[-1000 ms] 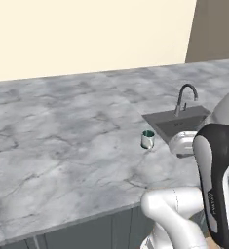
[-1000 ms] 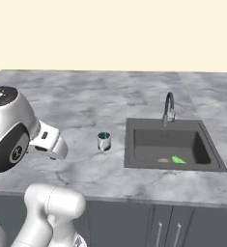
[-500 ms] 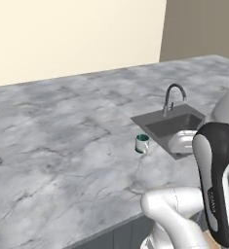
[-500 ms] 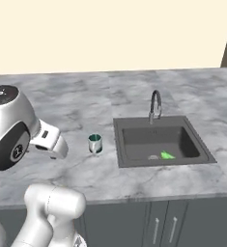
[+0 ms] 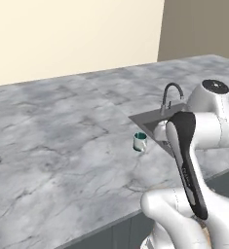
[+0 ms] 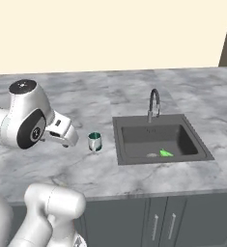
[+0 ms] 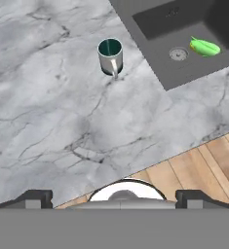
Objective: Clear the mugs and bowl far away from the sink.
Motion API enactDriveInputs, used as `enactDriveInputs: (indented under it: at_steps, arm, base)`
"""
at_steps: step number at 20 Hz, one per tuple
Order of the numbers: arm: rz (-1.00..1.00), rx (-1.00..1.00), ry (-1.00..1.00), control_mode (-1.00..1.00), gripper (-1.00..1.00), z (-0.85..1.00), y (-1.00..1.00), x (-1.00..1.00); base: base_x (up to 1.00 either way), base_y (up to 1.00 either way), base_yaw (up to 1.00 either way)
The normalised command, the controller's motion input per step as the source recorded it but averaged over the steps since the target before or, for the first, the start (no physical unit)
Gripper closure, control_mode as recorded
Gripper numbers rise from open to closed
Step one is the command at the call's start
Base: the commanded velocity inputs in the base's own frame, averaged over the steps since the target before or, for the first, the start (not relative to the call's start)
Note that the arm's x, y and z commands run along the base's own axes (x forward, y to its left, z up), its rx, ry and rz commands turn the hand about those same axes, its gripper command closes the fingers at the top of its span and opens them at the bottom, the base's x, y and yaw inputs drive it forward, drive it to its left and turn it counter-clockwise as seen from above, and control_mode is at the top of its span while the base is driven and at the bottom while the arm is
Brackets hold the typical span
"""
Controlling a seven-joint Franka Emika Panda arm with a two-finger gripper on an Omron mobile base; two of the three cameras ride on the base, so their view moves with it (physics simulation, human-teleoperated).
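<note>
One mug (image 6: 94, 141), pale grey-white with a teal inside, stands upright on the marble counter just left of the sink (image 6: 116, 144). The left base view has this mug (image 5: 140, 141) near the sink's (image 5: 143, 116) front corner. My gripper (image 7: 116, 198) is open, hovering high above the counter's front edge, with the mug (image 7: 110, 56) well ahead of it and the sink (image 7: 164, 73) to the upper right. From the right base view, the gripper (image 6: 66, 140) hangs left of the mug, apart from it. The bowl is out of view.
A curved metal faucet (image 6: 154, 103) rises behind the basin. A small green item (image 7: 204, 47) lies in the sink near the drain. The grey marble counter (image 5: 62, 136) stretches wide to the left. Wooden floor (image 7: 194, 170) lies below the counter's edge.
The whole picture has shifted in both base views, so the camera has moved with the base. The mug stays beside the sink and the gripper stays open.
</note>
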Motion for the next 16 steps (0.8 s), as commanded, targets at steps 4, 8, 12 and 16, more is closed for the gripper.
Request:
enactDriveInputs:
  at_steps: [4,8,12,16]
  arm:
    - [0.04,-0.01,0.08,-1.0,-1.0,-0.33,-0.09,0.78]
    - [0.07,0.0,0.1,-1.0,-1.0,-0.36,-0.18,0.67]
    - [0.06,0.0,0.13,-1.0,-1.0,-0.34,-0.08,0.53]
    - [0.0,0.0,0.0,-1.0,-1.0,-0.44,0.0,0.55]
  base:
    - [0.0,0.0,0.0]
    - [0.0,0.0,0.0]
    - [0.0,0.0,0.0]
    - [0.0,0.0,0.0]
